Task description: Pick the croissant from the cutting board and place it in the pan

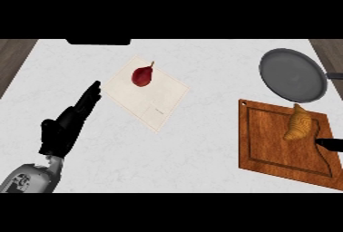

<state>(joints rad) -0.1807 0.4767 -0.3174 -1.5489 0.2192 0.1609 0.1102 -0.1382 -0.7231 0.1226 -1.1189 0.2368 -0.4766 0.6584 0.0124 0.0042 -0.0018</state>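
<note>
A golden croissant [299, 123] lies on the upper right part of the wooden cutting board [271, 149]. Behind the board, at the far right, sits the dark grey pan [291, 74] with its handle pointing right. Only a black fingertip of my right hand [330, 143] enters from the right edge, just right of and below the croissant, apart from it. My left hand [67, 124] rests at the left of the counter with fingers straight and pointing up, holding nothing.
A cream placemat [157, 97] lies in the middle of the white counter with a red pear [143, 75] on its far end. Wooden surfaces border the counter at the far left and right corners.
</note>
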